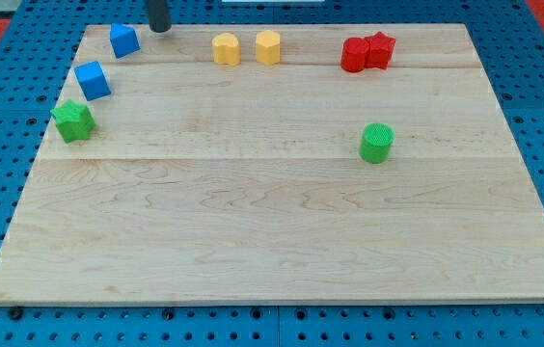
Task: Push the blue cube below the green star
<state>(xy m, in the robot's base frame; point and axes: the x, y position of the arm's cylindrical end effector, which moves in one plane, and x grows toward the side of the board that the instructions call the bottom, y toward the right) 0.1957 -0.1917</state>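
My tip (159, 29) stood at the worktop's (272, 241) top edge, just right of the upper blue block (123, 40). The blue cube (92, 80) sat just above the green star (73, 120), not yet below. No hand fitted, so no grip state to tell.

rod: dark grey | shape: straight cylinder | my tip (160, 30): rounded

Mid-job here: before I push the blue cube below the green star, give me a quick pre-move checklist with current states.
1. My tip visible: ok, at the view's top edge, just right of the upper blue block.
2. Blue cube identified: ok, it sits just above the green star, with a small gap between.
3. Tip in contact with the blue cube: not ok, apart.
4. Space below the green star on the wooden board: ok.
5. Green cylinder, yellow blocks and red blocks out of the path: ok.
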